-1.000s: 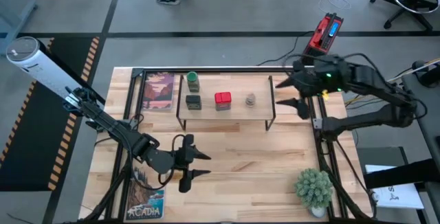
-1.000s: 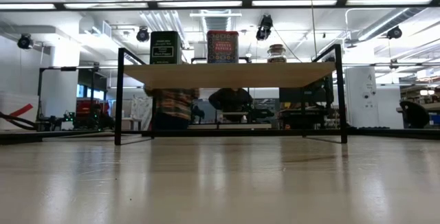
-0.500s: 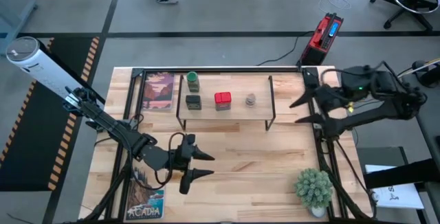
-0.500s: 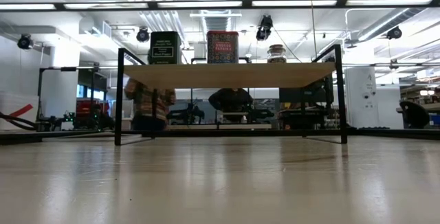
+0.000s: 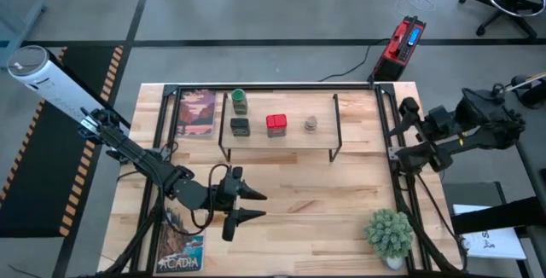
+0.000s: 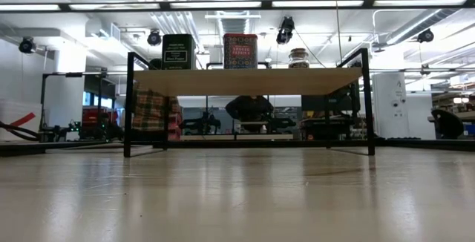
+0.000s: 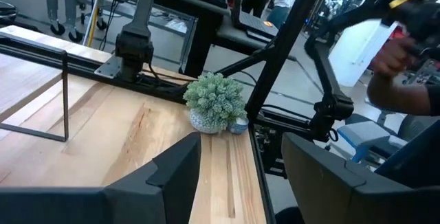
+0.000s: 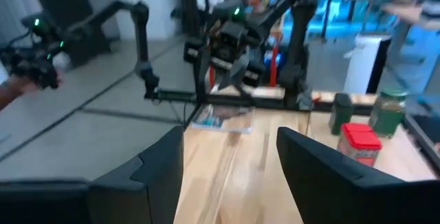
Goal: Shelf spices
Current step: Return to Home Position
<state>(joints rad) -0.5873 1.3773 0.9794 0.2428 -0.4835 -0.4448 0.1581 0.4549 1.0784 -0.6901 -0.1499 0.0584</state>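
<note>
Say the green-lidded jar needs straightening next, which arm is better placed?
Left. Its open end effector is over the table in front of the shelf, toward the green-lidded jar. The right end effector is by the table's right edge, past the red tin.

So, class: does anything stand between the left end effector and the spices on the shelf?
Nothing visible does. Only bare tabletop lies between the left end effector and the shelf, where all four spices already stand. The right end effector is moving at the table's right edge.
</note>
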